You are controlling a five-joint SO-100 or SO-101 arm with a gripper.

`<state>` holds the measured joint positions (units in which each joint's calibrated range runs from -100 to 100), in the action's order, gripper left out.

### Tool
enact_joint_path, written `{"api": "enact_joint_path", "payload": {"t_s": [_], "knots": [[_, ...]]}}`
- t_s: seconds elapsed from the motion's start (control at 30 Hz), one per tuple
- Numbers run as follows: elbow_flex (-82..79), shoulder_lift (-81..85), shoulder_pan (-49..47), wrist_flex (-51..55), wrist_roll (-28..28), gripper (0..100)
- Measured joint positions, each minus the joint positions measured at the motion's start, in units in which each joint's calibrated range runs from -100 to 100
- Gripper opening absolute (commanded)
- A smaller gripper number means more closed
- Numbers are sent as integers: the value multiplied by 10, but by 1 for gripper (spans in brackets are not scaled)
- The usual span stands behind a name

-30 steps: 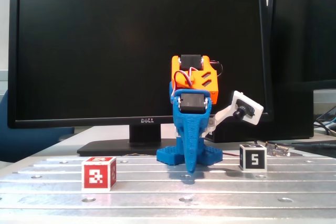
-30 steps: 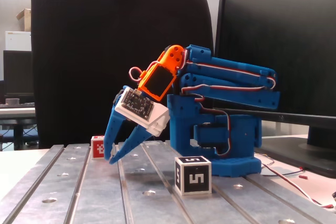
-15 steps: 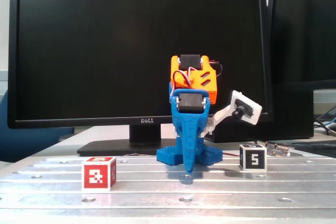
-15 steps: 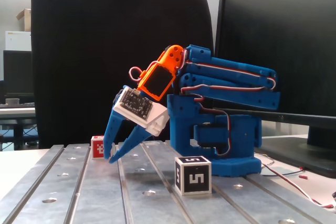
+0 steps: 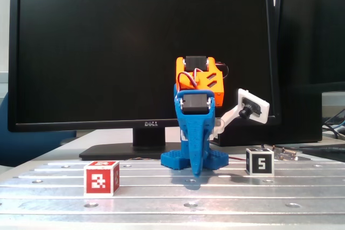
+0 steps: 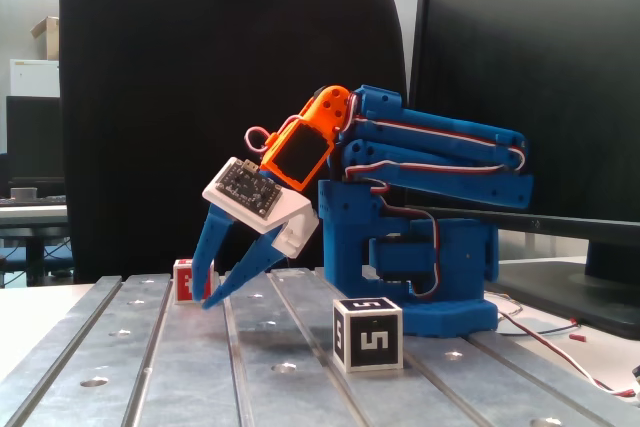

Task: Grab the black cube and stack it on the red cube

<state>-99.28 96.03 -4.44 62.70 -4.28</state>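
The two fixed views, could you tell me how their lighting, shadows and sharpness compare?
A fixed view facing the monitor is soft and slightly hazy, with a faint shadow beneath the gripper; a fixed view from the side shows the black cube sharply, while the red cube behind is blurred.

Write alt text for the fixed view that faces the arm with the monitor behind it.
A blue and orange arm points its empty gripper down at a metal table, between the red cube at left and the black cube at right, touching neither.
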Motion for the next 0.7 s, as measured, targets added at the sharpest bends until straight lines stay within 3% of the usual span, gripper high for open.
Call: {"api": "enact_joint_path", "payload": {"t_s": [0.37, 0.7], "knots": [[67, -21, 0, 9, -3, 1], [303, -300, -24, 30, -4, 1]]}}
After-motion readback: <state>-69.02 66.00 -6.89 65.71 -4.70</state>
